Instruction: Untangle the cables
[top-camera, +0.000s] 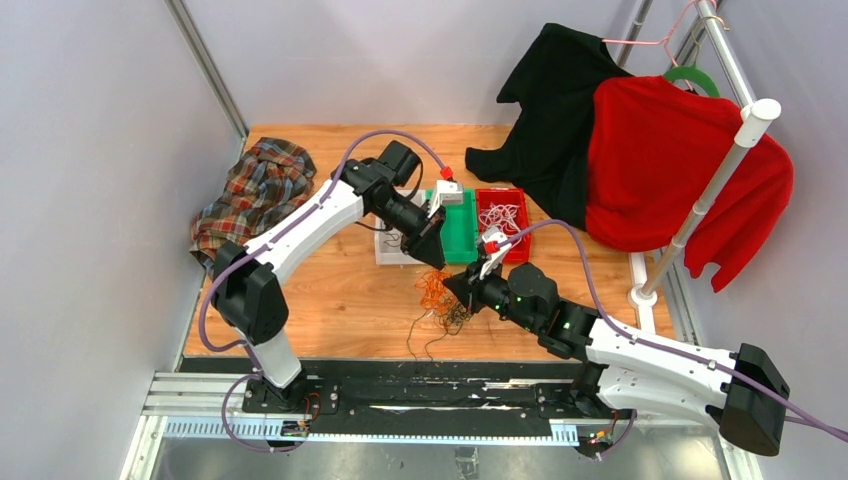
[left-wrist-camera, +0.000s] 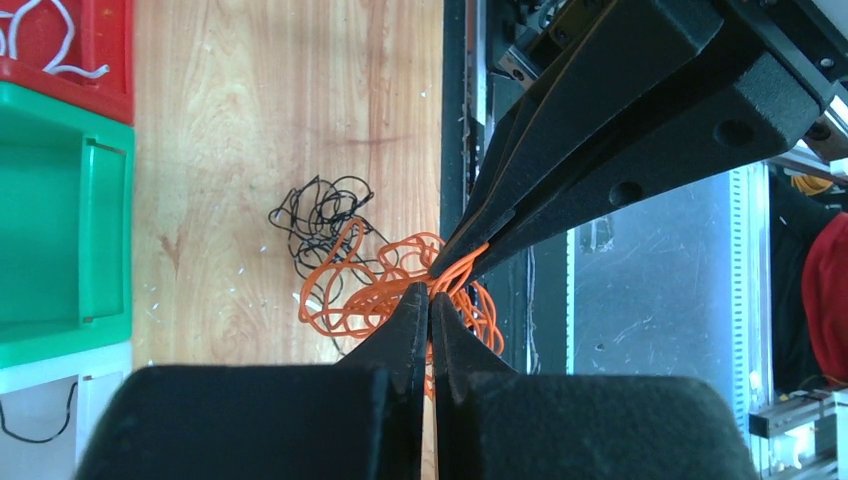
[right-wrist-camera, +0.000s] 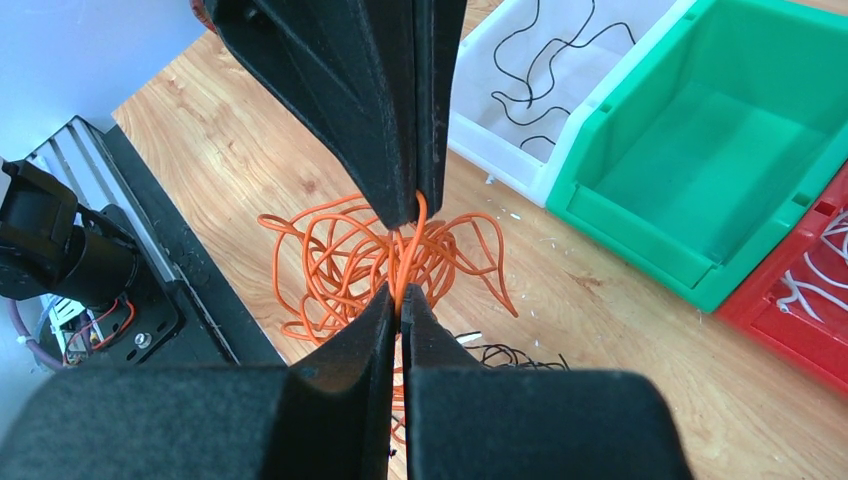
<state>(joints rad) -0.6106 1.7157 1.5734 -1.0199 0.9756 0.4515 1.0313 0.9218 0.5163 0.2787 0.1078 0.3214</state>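
The right gripper (right-wrist-camera: 400, 296), black-fingered, pinches strands of a tangle of hair-thin orange cable (right-wrist-camera: 330, 262) hanging above the pale wooden tabletop (right-wrist-camera: 250, 140). From the top of the frame the left gripper (right-wrist-camera: 408, 212) points down, its jaws closed on the same strands. A thin black cable (right-wrist-camera: 510, 355) lies below the tangle. Beyond stand a white plastic bin (right-wrist-camera: 500, 165) holding black wire, a green plastic bin (right-wrist-camera: 700, 160) and a red plastic bin (right-wrist-camera: 760, 322) holding white wire.

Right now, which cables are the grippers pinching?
The orange cables: the left gripper and right gripper both pinch them; the black cables lie ungripped below them.
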